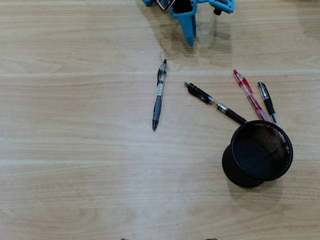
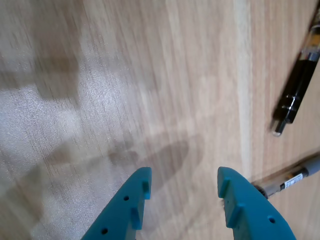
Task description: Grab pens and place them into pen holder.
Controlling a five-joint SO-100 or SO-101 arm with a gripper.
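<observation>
In the overhead view, four pens lie on the wooden table. A black-and-clear pen (image 1: 159,95) lies left of centre. A black pen with a gold band (image 1: 215,103), a translucent red pen (image 1: 250,95) and a black-and-silver pen (image 1: 267,102) fan out from the pen holder. The pen holder (image 1: 231,167), a black mesh cup, stands upright at lower right and looks empty. My blue gripper (image 1: 190,41) hovers at the top edge, apart from all pens. In the wrist view the gripper (image 2: 185,175) is open and empty over bare wood. The black pen (image 2: 296,90) and the clear pen (image 2: 295,175) lie to its right.
The light wooden table (image 1: 75,150) fills the overhead view. The lower ends of the red and black-and-silver pens lie right by the holder's far rim.
</observation>
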